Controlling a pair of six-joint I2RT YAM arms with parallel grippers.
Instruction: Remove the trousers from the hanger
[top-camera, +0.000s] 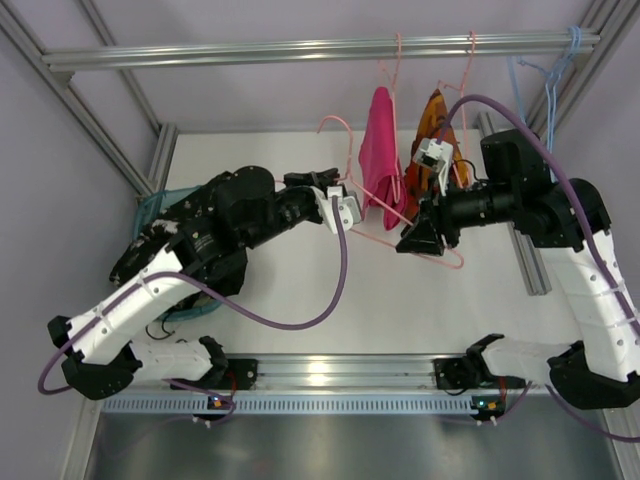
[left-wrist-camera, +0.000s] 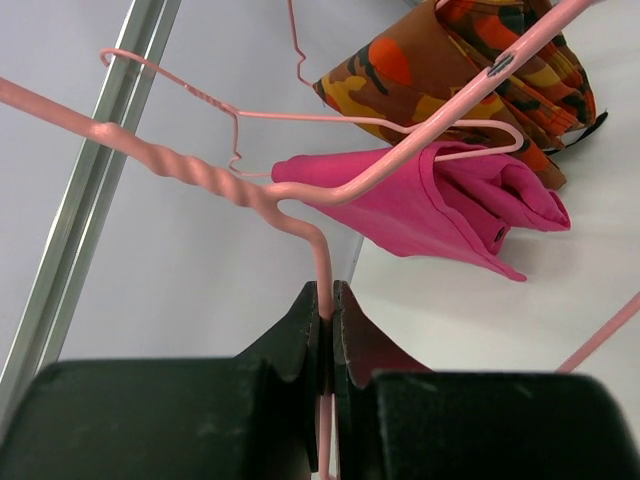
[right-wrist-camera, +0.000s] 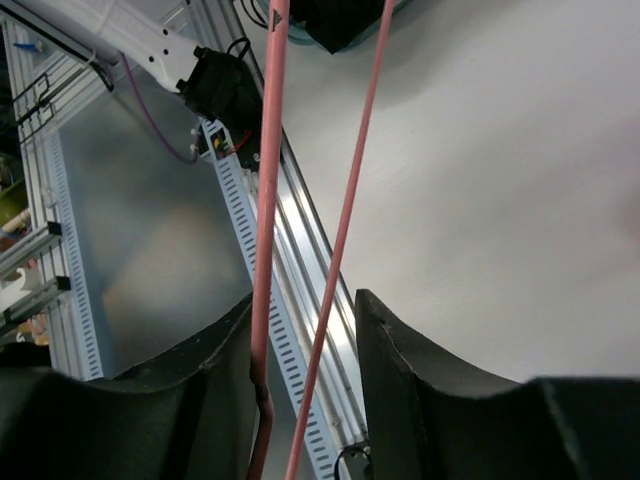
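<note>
Left wrist view: left gripper (left-wrist-camera: 328, 330) entered with its fingers pressed together on the pale-pink wire of the hanger (left-wrist-camera: 200, 172), just below the twisted neck. One shoulder wire is seen rising bare to the upper right, across a magenta garment (left-wrist-camera: 430, 205) and a camouflage garment (left-wrist-camera: 450, 60), both of which appear to hang behind it. Right wrist view: right gripper (right-wrist-camera: 303, 300) entered part open, its fingers set astride two bare pink wires, taken to be the same hanger. One wire lies against a finger and no pinch is shown. Top external view: the hanger is held above the table (top-camera: 300, 285), its long axis running from the left gripper at the neck across to the right gripper at the far end. The left arm is thus judged nearer the hook. The trousers are not found on any wire seen. Dark contents of the teal basket (top-camera: 152, 205) under the left arm may be them, but this cannot be told.
</note>
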